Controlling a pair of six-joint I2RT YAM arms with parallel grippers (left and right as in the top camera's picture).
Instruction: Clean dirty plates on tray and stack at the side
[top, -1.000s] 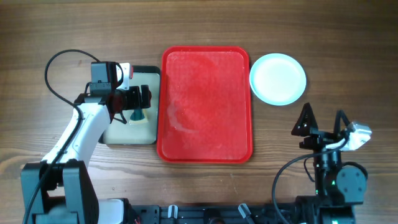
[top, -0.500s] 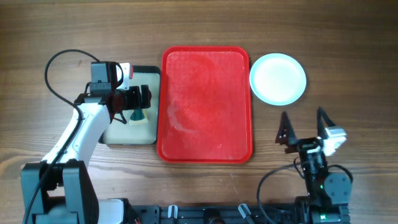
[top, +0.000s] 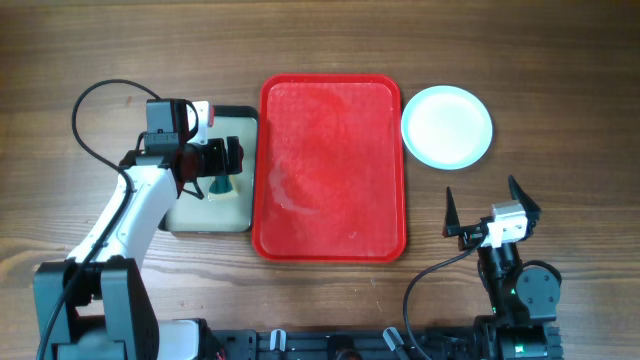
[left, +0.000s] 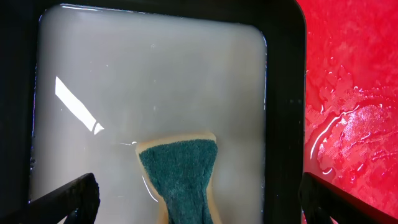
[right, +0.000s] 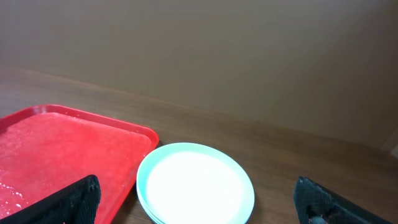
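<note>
The red tray (top: 330, 170) lies in the middle of the table, wet and with no plates on it. The pale aqua plates (top: 447, 126) sit stacked on the table just right of the tray's far corner. They also show in the right wrist view (right: 196, 183), with the tray (right: 62, 149) to their left. My right gripper (top: 487, 218) is open and empty, near the front edge and short of the stack; its fingers (right: 198, 186) frame the stack. My left gripper (top: 215, 160) hangs open over the basin, its fingers (left: 198, 186) well apart on either side of a green sponge (left: 180, 177).
A black-rimmed basin (top: 180, 215) of cloudy water stands left of the tray, with the green-and-yellow sponge (top: 220, 186) lying in the water. The basin's rim (left: 283, 124) runs next to the wet tray (left: 348, 93).
My right arm has moved lower and to the left, toward the tray, and turned, its open gripper now facing the plates. The left arm, sponge, tray and plates have not moved.
</note>
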